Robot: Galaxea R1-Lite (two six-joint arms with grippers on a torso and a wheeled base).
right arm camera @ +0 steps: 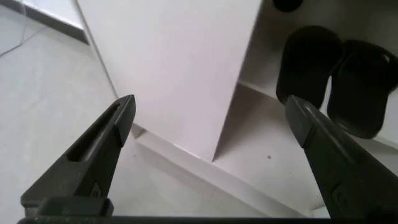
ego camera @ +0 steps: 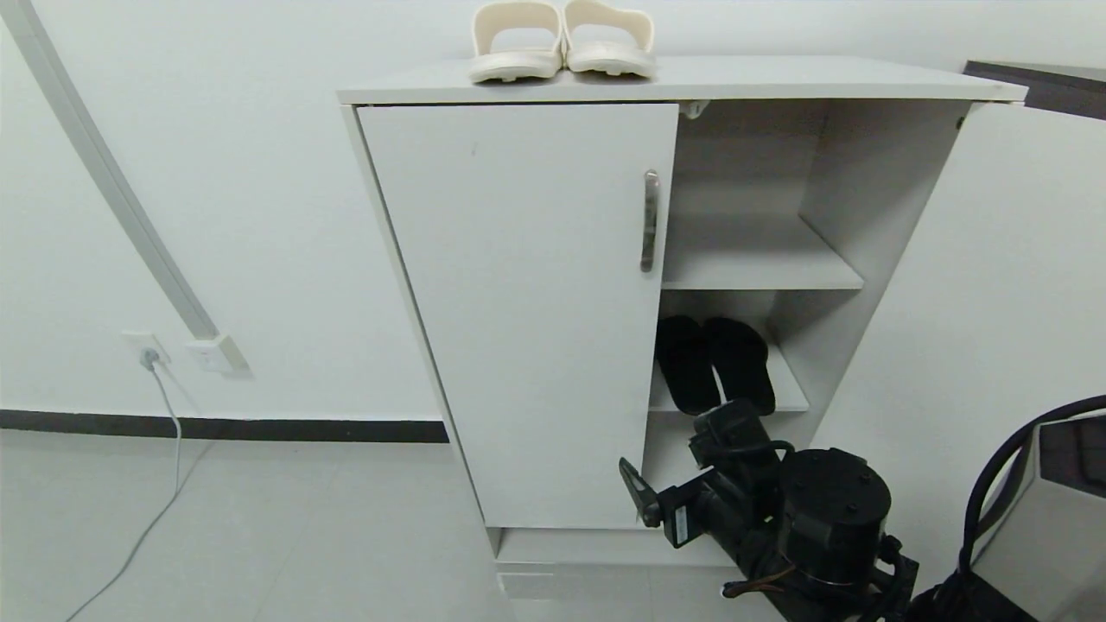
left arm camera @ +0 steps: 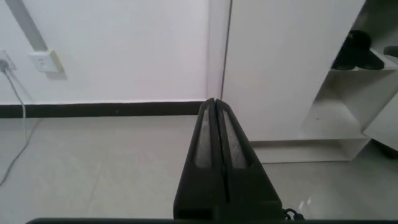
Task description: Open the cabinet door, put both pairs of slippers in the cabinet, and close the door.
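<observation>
A: Where is the pair that is not yet stowed being found?

B: The cream slide slippers with broad straps (ego camera: 562,43) are being carried side by side on the top board of the white two-door cabinet (ego camera: 778,79), right at its front edge, above the closed left door (ego camera: 518,302). The flat black slippers (ego camera: 713,363) are already being housed on the lower shelf, in the compartment bared by the open right door (ego camera: 994,302).

A: And how is that being related to the pincers?

B: The right gripper (right arm camera: 210,106) is being held with its fingers wide apart and nothing between them, low before the cabinet, near the foot of the closed door's free edge. The cream pair is lying high above it and slightly toward the robot's left. The left gripper (left arm camera: 214,106) is being held with its fingers pressed together on nothing, pointed at the floor beside the cabinet's left side. The right arm is being judged the nearer.

A: The long axis?

B: Each cream slipper is being laid front to back, from the robot toward the wall.

A: Edges and room?

B: The top board's overhanging front lip and the metal bar handle (ego camera: 649,221) are being judged the edges to clear on a rise. Sideways travel is being bounded by the open door. Room for the pair is being offered by the upper shelf (ego camera: 760,268).
</observation>
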